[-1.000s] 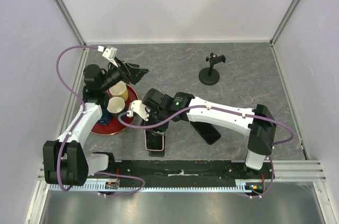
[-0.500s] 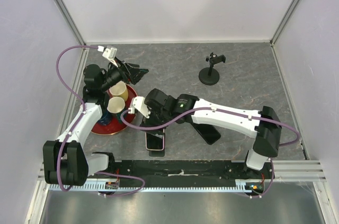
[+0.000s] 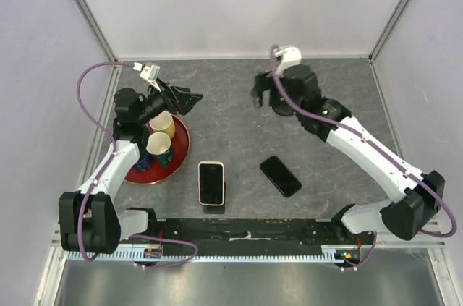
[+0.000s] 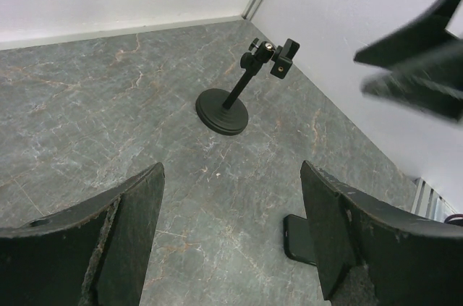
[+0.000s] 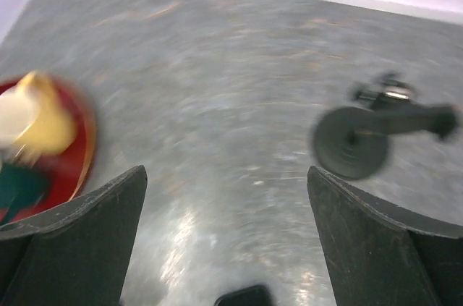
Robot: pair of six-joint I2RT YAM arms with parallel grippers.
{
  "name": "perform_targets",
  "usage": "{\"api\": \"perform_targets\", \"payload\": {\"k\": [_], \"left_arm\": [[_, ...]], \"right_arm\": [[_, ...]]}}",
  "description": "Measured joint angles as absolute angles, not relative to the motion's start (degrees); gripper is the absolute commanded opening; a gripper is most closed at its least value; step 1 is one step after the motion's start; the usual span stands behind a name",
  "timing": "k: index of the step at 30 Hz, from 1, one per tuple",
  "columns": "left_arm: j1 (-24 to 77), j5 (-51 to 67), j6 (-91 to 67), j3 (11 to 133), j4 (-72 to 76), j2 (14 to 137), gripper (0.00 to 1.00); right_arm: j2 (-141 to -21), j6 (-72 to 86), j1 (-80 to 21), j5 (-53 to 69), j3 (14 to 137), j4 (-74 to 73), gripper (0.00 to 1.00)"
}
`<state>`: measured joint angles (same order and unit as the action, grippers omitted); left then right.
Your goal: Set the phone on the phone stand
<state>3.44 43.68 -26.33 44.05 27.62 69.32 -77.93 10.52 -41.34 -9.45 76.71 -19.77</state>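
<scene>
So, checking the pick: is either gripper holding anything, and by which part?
Nothing is held. The left gripper and right gripper are open; the white-edged phone rests on a phone stand and the black phone lies on the table.

White-edged phone (image 3: pixel 211 183) on a phone stand, black phone (image 3: pixel 281 176) flat; stand (image 4: pixel 222 113) upright.

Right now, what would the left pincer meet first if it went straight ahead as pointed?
Likely the phone stand, centred ahead; the marbled tabletop may come first, since depth is unclear.

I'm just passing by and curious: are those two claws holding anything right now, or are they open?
Left gripper: open, holding nothing.
Right gripper: open, holding nothing.
</scene>
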Motion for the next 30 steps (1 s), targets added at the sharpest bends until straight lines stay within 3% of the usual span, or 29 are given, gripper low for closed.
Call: {"api": "perform_targets", "payload": {"k": [5, 11, 16, 25, 30], "left_arm": [[3.4, 43.7, -26.3, 44.1, 27.9, 69.6, 0.82], [3.4, 43.7, -26.3, 44.1, 28.1, 69.8, 0.82], [3.4, 43.9, -26.7, 44.1, 28.9, 70.4, 0.82], [3.4, 44.4, -28.1, 44.1, 30.3, 71.7, 0.82], [3.4, 45.3, -28.5, 44.1, 30.6, 71.7, 0.82]], "right_arm": [[-79.8, 17.8, -29.1, -17.0, 75.6, -18.3, 0.98], [-92.6, 15.9, -21.2, -14.9, 82.0, -20.7, 0.73], [-99.3, 12.0, -20.3, -14.4, 86.3, -25.6, 0.53], [-99.4, 9.0, -20.6, -14.6, 87.9, -26.9, 0.46], [-99.6, 8.7, -21.1, -14.9, 88.3, -27.0, 0.34]]}}
